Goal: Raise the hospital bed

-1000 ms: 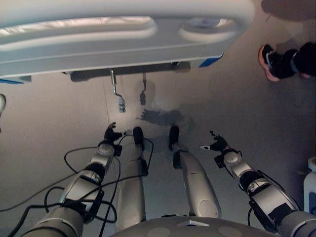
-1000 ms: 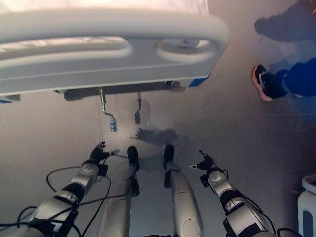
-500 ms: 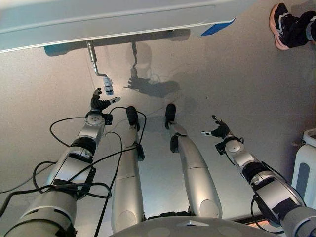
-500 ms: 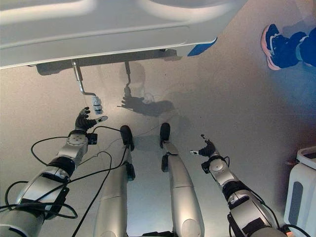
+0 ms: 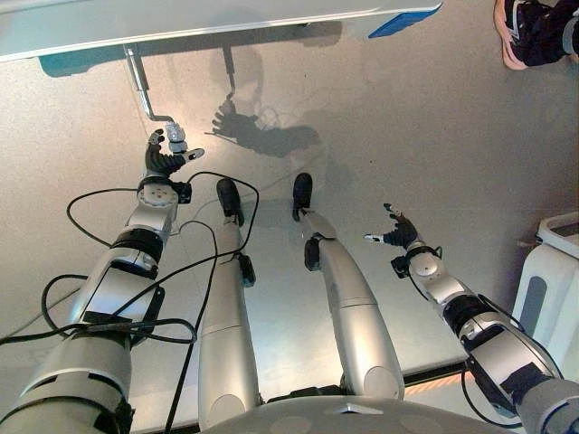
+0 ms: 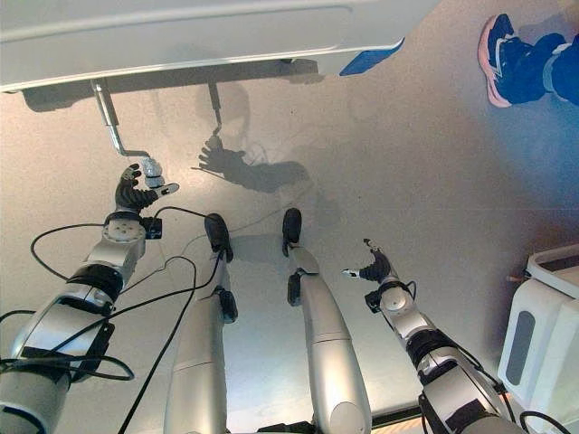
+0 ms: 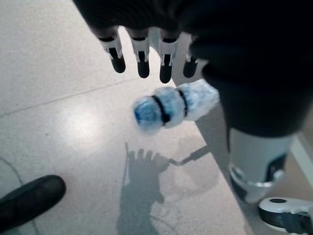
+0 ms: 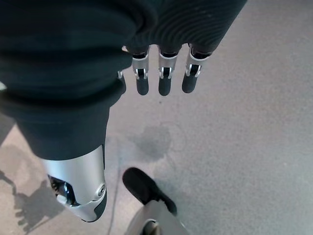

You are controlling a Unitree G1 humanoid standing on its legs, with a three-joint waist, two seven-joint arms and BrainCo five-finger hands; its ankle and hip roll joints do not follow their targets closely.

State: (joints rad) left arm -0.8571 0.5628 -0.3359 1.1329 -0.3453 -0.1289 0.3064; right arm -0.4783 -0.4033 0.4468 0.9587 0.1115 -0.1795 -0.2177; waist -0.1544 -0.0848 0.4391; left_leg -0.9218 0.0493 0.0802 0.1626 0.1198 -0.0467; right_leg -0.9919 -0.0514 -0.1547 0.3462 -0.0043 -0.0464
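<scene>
The hospital bed's pale footboard (image 5: 181, 23) runs along the far edge. A bent metal crank (image 5: 137, 81) hangs from under it and ends in a blue-and-white wrapped handle (image 5: 175, 140). My left hand (image 5: 163, 161) is right at that handle. In the left wrist view the handle (image 7: 168, 105) lies just past the straight fingers (image 7: 142, 58), between them and the thumb (image 7: 254, 161), and nothing is curled round it. My right hand (image 5: 398, 237) hovers open over the bare floor, its fingers (image 8: 164, 78) straight.
A person's shoe (image 5: 525, 32) stands on the floor at the far right. A white container (image 5: 552, 280) sits at the right edge. A blue corner piece (image 5: 403, 20) marks the bed's right end.
The view has tilted down, so the bed sits higher in the picture. My left hand has reached forward and down to the crank handle. The right hand has barely moved.
</scene>
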